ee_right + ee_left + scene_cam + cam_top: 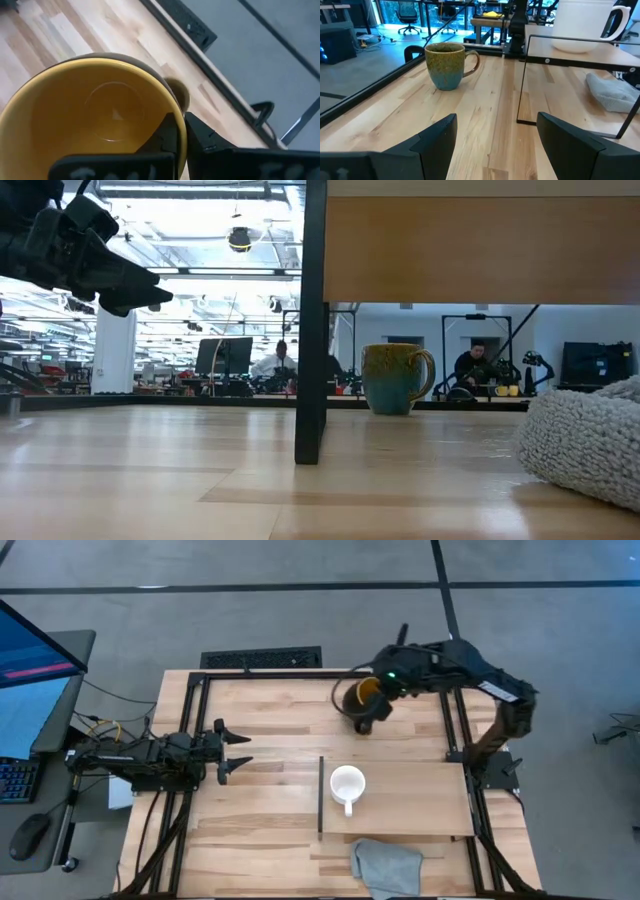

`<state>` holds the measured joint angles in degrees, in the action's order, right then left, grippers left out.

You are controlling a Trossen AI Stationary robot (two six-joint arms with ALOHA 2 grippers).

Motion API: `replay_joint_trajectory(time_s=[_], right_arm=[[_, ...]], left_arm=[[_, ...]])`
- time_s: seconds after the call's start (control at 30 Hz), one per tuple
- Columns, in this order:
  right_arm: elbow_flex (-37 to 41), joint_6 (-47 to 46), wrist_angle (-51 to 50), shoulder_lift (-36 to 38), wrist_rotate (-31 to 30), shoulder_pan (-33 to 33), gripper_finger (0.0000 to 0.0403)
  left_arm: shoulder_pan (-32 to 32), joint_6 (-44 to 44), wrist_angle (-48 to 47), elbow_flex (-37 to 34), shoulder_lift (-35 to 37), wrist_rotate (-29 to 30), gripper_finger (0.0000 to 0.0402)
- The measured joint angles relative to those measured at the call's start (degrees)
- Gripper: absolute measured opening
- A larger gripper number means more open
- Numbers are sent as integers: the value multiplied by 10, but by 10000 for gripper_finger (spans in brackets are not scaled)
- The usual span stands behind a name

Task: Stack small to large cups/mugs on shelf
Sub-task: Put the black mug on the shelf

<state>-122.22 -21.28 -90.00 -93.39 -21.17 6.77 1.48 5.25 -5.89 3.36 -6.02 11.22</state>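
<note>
My right gripper (385, 690) is shut on the black mug with the yellow-orange inside (100, 115), held up over the table's far middle. The olive-brown mug (398, 378) stands upright on its base on the table, also in the left wrist view (447, 65); in the high view my right gripper largely hides it. The small white mug (347, 783) stands on the light-wood shelf (410, 802), its handle toward the near edge. My left gripper (238, 751) is open and empty above the table's left side, pointing right. My right gripper pinches the black mug's rim (181, 120), one finger (167, 135) inside the mug and the other finger (202, 137) outside its wall. The fingers come from above. The mug is lifted clear of the table, its mouth up.
A grey cloth (385, 865) lies at the near edge beside the shelf. The shelf's dark strip (320, 795) and its leg (312, 330) stand mid-table. A black grille (262, 658) lies at the far edge. Black frame rails run along both sides. People sit in the room beyond.
</note>
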Motion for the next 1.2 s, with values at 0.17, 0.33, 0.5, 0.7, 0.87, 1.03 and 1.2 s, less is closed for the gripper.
replay_joint_trajectory(time_s=[0.17,0.33,0.5,0.7,0.87,1.03,1.2], right_arm=[[90,-51,0,66,1,-32,23],[180,-117,0,129,4,-80,23],[265,-202,0,179,7,-140,23],[348,-285,0,202,51,-216,23],[369,-313,1,182,65,-270,23],[369,-319,0,158,70,-296,23],[364,-312,-2,134,68,-304,23]], left_arm=[[0,0,0,0,0,0,266],[0,0,0,0,0,0,266],[0,0,0,0,0,0,266],[0,-5,0,0,0,1,266],[0,0,1,0,0,7,266],[0,0,2,0,0,14,266],[0,0,2,0,0,15,266]])
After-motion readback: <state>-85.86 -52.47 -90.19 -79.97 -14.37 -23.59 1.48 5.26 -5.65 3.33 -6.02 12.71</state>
